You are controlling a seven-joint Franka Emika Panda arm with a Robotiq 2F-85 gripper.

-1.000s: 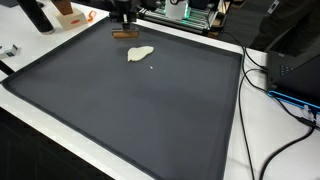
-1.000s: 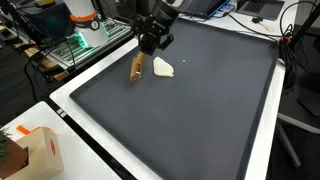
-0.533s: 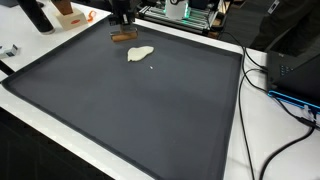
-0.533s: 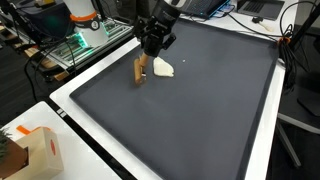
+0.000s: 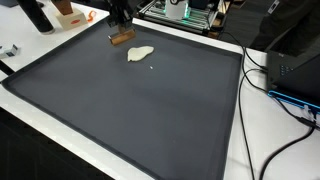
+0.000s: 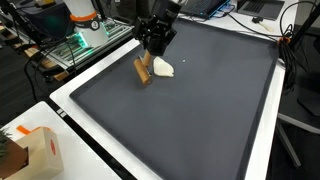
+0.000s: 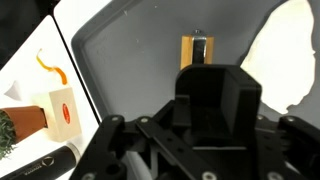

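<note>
A small brown wooden roller with a handle hangs tilted over the far edge of the dark mat [image 6: 200, 110], and my gripper [image 6: 149, 55] is shut on its upper end. In an exterior view the gripper [image 5: 119, 27] and the roller [image 5: 122, 38] are at the mat's [image 5: 130, 110] back edge. A flat cream-coloured piece [image 6: 162, 68] lies on the mat just beside the roller, also visible as the cream piece [image 5: 140, 54]. In the wrist view the roller [image 7: 194, 52] pokes out past the black gripper [image 7: 197, 66] body, with the cream piece [image 7: 285, 60] to its right. The fingertips are hidden.
A white and orange box [image 6: 38, 150] stands off the mat's corner; the same box [image 7: 60, 112] shows in the wrist view. Electronics boards [image 6: 78, 42] and cables [image 5: 268, 80] lie along the table edges. Black equipment [image 5: 295, 55] sits to one side.
The roller has swung with the gripper: a little at first, now further the same way. The cream piece has not moved.
</note>
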